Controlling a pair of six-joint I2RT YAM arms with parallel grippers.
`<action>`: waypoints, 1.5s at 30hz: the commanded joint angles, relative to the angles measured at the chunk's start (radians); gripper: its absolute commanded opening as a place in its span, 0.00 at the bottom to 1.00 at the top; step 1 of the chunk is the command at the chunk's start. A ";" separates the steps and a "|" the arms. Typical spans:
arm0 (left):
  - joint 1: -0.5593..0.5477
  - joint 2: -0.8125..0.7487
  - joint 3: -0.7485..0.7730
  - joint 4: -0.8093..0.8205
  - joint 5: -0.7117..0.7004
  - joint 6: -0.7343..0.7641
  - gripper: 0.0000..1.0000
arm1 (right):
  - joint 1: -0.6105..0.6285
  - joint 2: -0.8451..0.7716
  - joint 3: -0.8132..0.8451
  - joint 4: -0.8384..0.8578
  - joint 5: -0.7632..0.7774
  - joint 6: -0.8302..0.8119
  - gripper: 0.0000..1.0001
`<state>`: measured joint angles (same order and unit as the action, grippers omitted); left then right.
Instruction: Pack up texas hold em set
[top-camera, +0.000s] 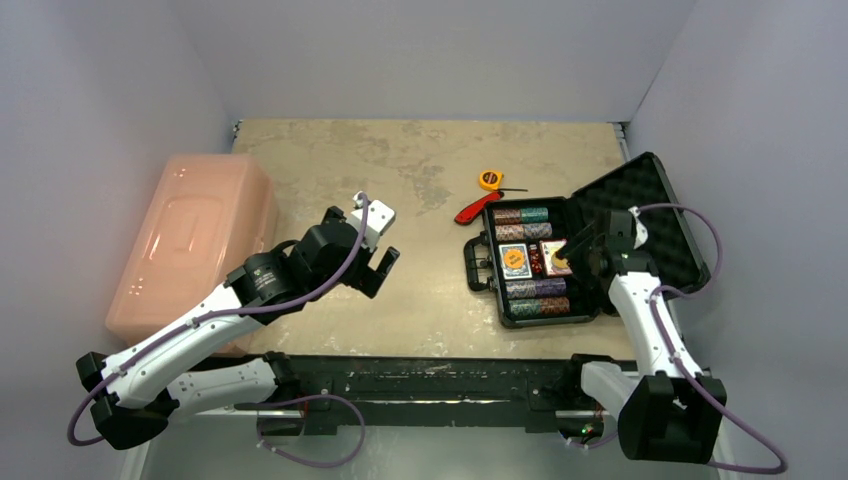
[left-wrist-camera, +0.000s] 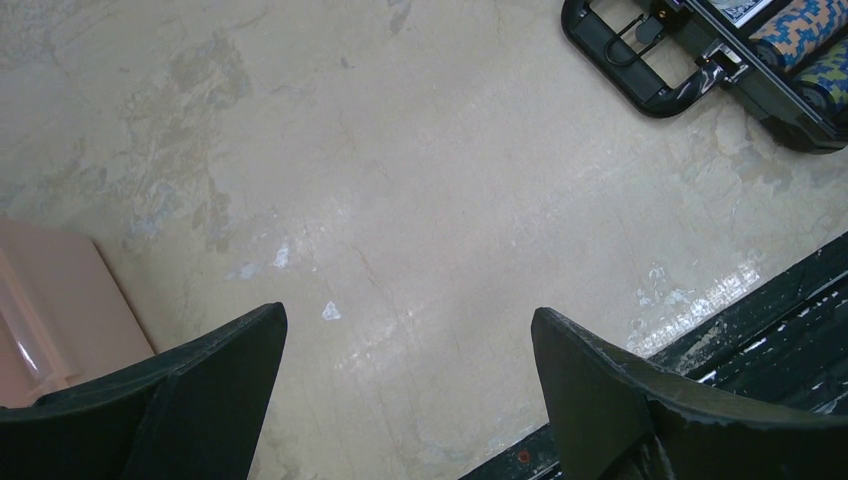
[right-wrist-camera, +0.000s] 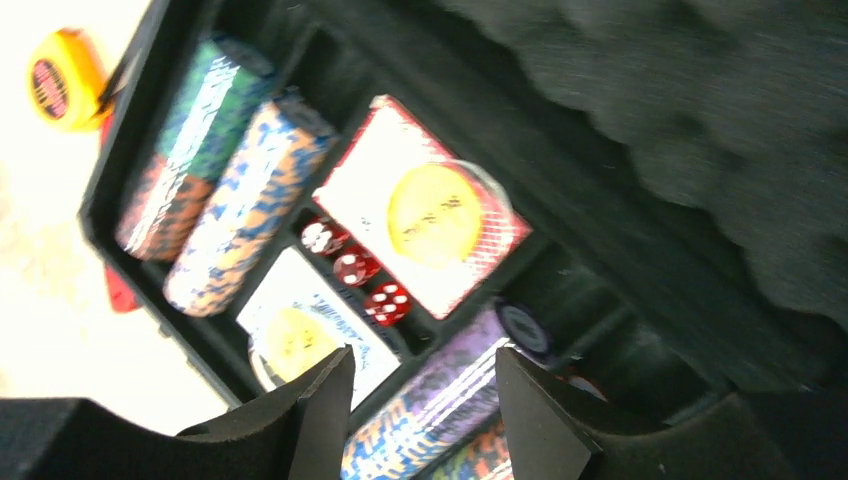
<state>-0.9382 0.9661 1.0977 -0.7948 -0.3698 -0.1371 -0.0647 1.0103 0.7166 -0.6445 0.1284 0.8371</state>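
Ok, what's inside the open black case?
Inside: chip rolls along both sides, two card decks in the middle with a yellow disc on each, and three red dice between them. The discs cover the deck faces, and the right fingers hide part of the near rolls.

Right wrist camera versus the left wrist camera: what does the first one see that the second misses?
Only the right wrist view shows most of the black case's inside: three red dice, two card decks each with a round disc on top, the egg-crate foam lid, plus the yellow tape measure outside it. Only the left wrist view shows a corner of the pink bin and the case's handle. Both show the case and its chip rolls.
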 joint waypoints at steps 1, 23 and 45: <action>-0.001 -0.019 0.031 0.003 -0.026 0.016 0.92 | 0.005 0.033 0.066 0.136 -0.194 -0.141 0.57; -0.001 -0.023 0.026 0.007 -0.057 0.021 0.92 | 0.263 0.384 0.299 0.376 -0.196 -0.221 0.07; -0.001 -0.021 0.022 0.007 -0.070 0.025 0.92 | 0.364 0.738 0.499 0.364 -0.076 -0.275 0.00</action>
<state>-0.9382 0.9554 1.0977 -0.7952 -0.4240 -0.1337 0.2878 1.7290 1.1698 -0.2989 0.0082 0.5819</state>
